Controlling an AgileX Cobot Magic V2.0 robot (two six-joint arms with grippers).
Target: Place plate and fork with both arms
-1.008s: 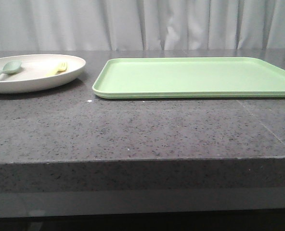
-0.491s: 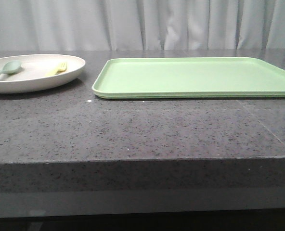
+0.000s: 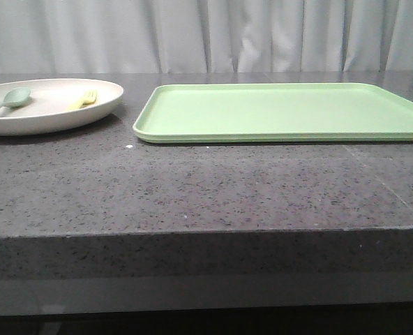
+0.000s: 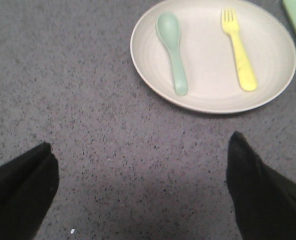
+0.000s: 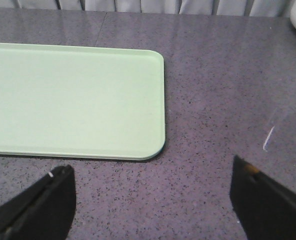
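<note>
While nothing on the table has moved since a moment ago, the plate sits at the left, beside the green tray. On the plate lie the yellow fork and the green spoon. The left gripper is wide open, holding nothing. The right gripper is wide open too, holding nothing.

A light-green tray sits on the speckled grey table, and a sage-green spoon lies on the plate.
</note>
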